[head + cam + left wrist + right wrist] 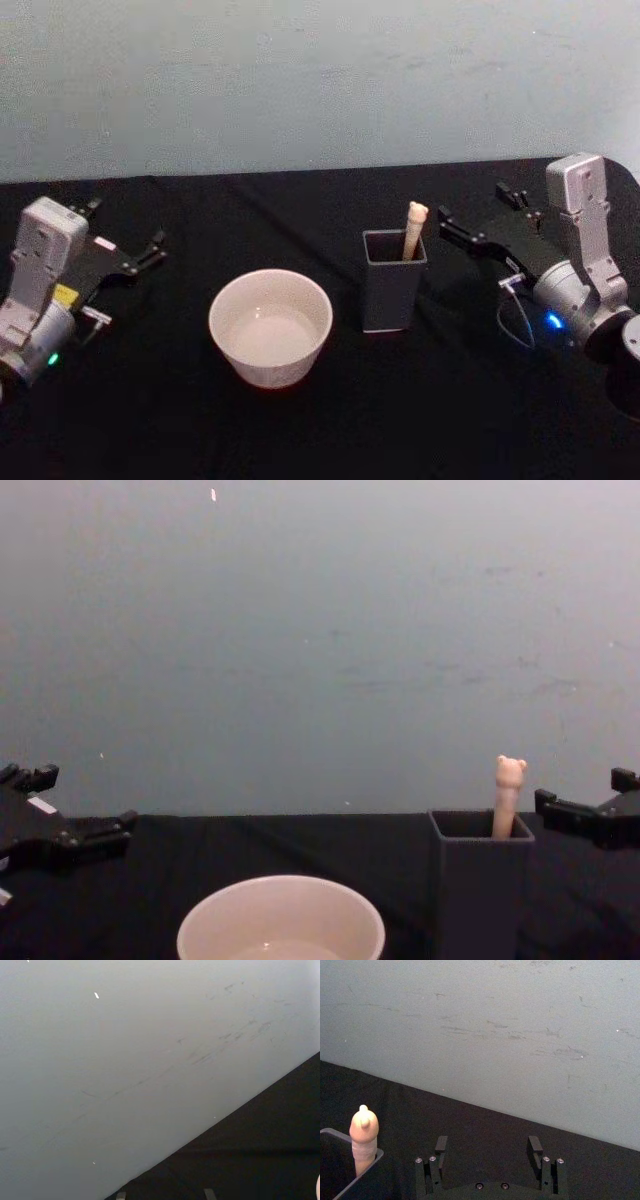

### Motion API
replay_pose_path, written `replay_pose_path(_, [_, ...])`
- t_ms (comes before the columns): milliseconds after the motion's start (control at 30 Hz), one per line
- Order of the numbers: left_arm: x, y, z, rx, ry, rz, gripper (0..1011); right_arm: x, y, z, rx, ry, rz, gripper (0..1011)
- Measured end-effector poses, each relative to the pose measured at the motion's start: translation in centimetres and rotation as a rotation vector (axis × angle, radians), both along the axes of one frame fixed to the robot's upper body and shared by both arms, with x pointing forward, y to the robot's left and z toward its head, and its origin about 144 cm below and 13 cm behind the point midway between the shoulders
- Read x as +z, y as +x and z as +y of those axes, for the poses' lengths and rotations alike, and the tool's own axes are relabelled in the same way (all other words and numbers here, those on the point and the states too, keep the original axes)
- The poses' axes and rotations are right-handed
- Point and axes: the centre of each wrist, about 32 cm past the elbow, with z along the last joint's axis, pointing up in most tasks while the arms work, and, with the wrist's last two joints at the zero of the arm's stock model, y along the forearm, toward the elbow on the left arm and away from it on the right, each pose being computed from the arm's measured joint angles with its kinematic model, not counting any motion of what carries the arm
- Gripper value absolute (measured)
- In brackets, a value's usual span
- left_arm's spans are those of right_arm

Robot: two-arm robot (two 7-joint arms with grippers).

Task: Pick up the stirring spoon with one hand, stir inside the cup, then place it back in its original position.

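You are looking at a black table [330, 420] with the holder [393, 280] standing near its middle, and everything else sits around that dark grey square box. The stirring spoon [414, 230] is standing inside the holder, leaning against its back right corner, with only the peach handle and its small bear head poking up above the rim; the bowl end is hidden down in the box. The chest view shows the same thing from the side, the bear head [510, 772] rising just above the holder's [480, 890] top edge. To the left of the holder, near but not touching it, the cup [270, 326] is sitting upright; whether the faint sheen at its bottom is liquid, you cannot tell. The right gripper [478, 220] is hovering just to the right of the holder, near the spoon's top, its fingers spread apart and grasping nothing; its wrist view shows the two fingers [440, 1146] apart with the handle [363, 1135] off to one side. The left gripper [125, 240] is hanging well to the left of the holder, beyond the cup, its fingers also released and empty.
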Motion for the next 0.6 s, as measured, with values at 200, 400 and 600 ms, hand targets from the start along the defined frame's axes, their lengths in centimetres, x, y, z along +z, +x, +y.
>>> replay_pose_path(200, [0.00,0.00,0.00,0.000,0.000,0.000,1001,0.00,0.00,0.00,0.000,0.000,0.000,1000])
replay_pose_path(400, [0.00,0.00,0.00,0.000,0.000,0.000,1002,0.00,0.00,0.00,0.000,0.000,0.000,1000])
replay_pose_path(600, [0.00,0.00,0.00,0.000,0.000,0.000,1001,0.00,0.00,0.00,0.000,0.000,0.000,1002])
